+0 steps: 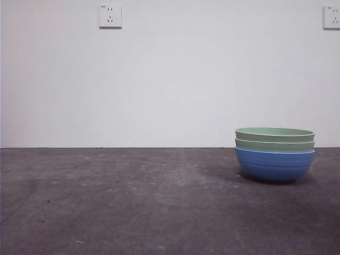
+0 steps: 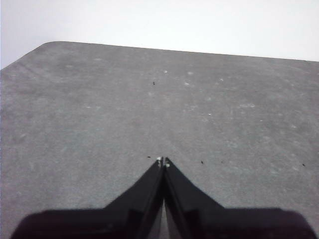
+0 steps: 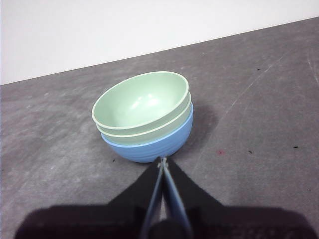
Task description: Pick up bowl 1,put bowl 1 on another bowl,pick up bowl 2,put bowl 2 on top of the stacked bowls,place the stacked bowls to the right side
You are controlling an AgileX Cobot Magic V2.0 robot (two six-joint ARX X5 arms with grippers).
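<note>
Spreading widest under everything is the dark grey table (image 1: 133,202), scuffed and flecked with pale specks, running back to a plain white wall (image 1: 170,79) that carries two sockets, one socket (image 1: 110,16) high toward the left of the front view and a second socket (image 1: 332,17) cut by the right edge. Next in size are the stacked bowls (image 1: 274,154), which sit upright on the table well over to the right side of the front view, with a soft shadow around their foot. The base of the stack is the blue bowl (image 1: 274,166), round and faintly ribbed, resting directly on the table. Nested inside it is a pale green bowl (image 1: 274,144), of which only a rim band shows, and inside that sits the top green bowl (image 3: 142,102), its hollow open and bare as my right wrist camera sees it. All three rims lie level and close together. My right gripper (image 3: 163,160) has its two black jaws clenched together with nothing between them, their tips well short of the blue bowl's wall. My left gripper (image 2: 163,160) is likewise pressed closed on nothing, over bare table, with no bowl in its camera. Neither of my arms shows in the front view.
</note>
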